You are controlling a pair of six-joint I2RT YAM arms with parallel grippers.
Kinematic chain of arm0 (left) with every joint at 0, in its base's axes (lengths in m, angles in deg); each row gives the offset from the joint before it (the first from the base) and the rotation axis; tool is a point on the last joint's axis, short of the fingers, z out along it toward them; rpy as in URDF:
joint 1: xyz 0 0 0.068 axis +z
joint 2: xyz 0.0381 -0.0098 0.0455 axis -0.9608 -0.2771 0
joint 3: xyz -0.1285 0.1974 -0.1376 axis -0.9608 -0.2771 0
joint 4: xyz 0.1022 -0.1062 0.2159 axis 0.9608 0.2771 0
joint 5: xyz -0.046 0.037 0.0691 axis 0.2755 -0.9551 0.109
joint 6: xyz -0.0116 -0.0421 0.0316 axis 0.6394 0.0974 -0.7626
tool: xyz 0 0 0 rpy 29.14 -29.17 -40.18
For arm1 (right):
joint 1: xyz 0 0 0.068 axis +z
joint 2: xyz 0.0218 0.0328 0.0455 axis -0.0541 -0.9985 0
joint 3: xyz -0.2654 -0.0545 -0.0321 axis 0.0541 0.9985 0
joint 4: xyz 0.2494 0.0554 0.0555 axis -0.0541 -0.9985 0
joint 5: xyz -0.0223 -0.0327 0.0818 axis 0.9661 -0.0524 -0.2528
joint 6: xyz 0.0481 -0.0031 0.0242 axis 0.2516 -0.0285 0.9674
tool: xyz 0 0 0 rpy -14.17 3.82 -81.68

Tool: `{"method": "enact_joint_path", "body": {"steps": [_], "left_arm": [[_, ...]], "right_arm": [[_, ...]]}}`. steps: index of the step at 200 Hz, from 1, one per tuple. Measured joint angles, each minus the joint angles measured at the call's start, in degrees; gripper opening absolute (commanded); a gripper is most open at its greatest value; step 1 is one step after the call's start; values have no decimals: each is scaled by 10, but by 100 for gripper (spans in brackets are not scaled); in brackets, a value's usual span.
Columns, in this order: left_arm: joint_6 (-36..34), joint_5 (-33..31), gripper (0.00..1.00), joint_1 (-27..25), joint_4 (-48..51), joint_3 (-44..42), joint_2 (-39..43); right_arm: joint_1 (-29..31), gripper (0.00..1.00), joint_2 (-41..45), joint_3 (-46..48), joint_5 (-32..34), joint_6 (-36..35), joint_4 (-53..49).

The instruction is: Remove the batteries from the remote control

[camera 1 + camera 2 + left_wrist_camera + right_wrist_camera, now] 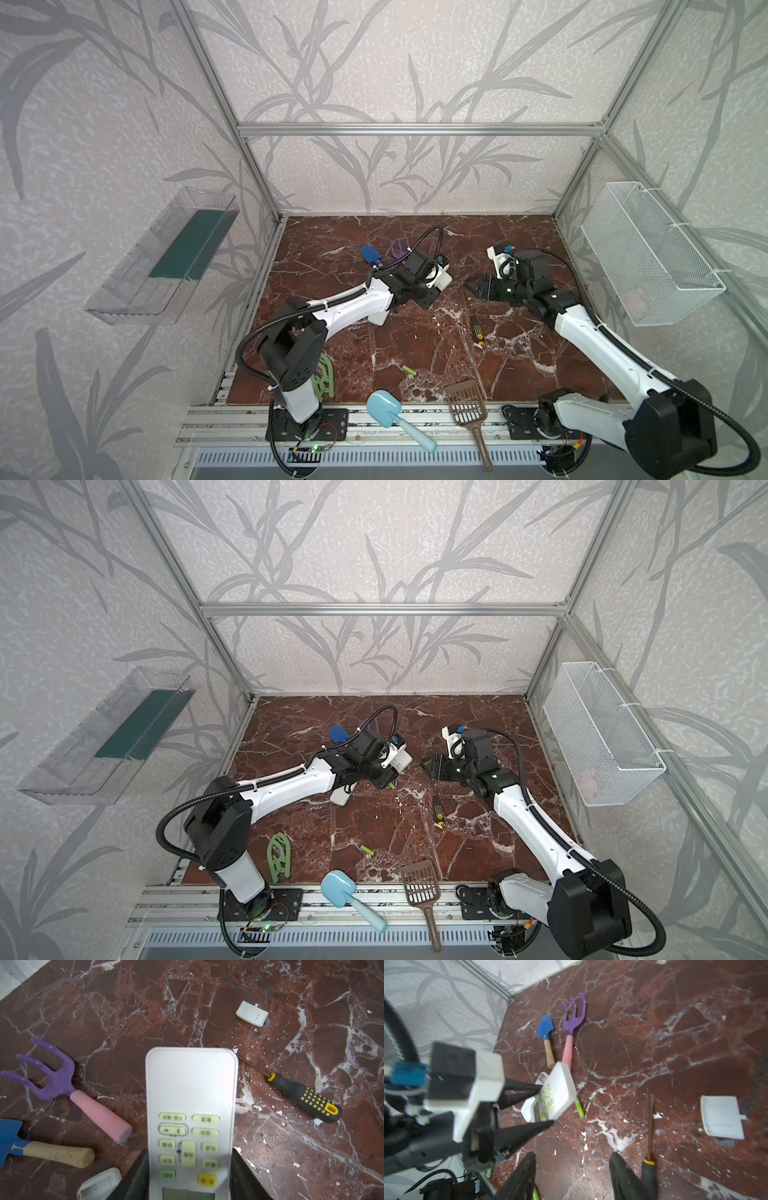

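- Left fingers (135, 1176): clamped on both long sides of remote control (191, 1088).
- Right fingers (523, 1174): apart, empty, near remote control.
- Batteries (579, 1108): one just beside remote control; another battery (409, 370) lies on tabletop (519, 249), well apart from it.

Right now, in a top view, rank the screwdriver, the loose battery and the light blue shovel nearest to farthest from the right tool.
1. screwdriver, just in front of the right tool.
2. battery, front centre of the table.
3. light blue shovel, on the front rail.
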Motion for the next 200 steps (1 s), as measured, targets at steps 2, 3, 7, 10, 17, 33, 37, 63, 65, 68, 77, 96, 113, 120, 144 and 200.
{"method": "enact_joint_path", "body": {"steps": [2, 3, 7, 10, 17, 33, 37, 63, 65, 68, 77, 96, 113, 120, 144, 200], "left_arm": [[0, 0, 39, -1, -2, -6, 4], [0, 0, 39, -1, -3, -8, 5], [0, 0, 39, -3, -9, -19, 14], [0, 0, 39, -4, -14, -28, 21], [0, -1, 39, -7, -23, -44, 34], [0, -4, 39, -14, -43, -71, 60], [-1, -5, 39, -14, -48, -76, 66], [-2, -10, 39, -22, -74, -91, 93], [-2, -11, 39, -23, -76, -92, 95], [-2, -11, 39, -23, -78, -92, 97], [-3, -14, 39, -25, -84, -92, 102], [-6, -19, 39, -29, -95, -92, 105], [-7, -24, 39, -32, -96, -92, 105], [-7, -25, 39, -33, -97, -92, 105], [-12, -30, 39, -36, -100, -92, 105], [-24, -46, 39, -46, -106, -98, 105]], "right_arm": [[0, 59, -2, -2, -3, 0, 1], [0, 59, -3, -4, -5, 0, 2], [0, 60, -7, -8, -12, -2, 3], [0, 60, -10, -11, -16, -3, 4], [0, 60, -17, -17, -26, -5, 5], [0, 61, -35, -29, -50, -9, 7], [0, 61, -39, -31, -54, -10, 7], [9, 62, -66, -42, -76, -19, 6], [10, 62, -67, -42, -77, -19, 5], [11, 62, -70, -43, -78, -19, 5], [19, 62, -76, -46, -81, -21, 5], [36, 62, -85, -47, -87, -23, 5], [49, 61, -91, -48, -90, -22, 6], [52, 60, -94, -50, -90, -22, 6], [55, 57, -106, -60, -92, -20, 10], [56, 38, -130, -78, -91, -19, 20]]}}
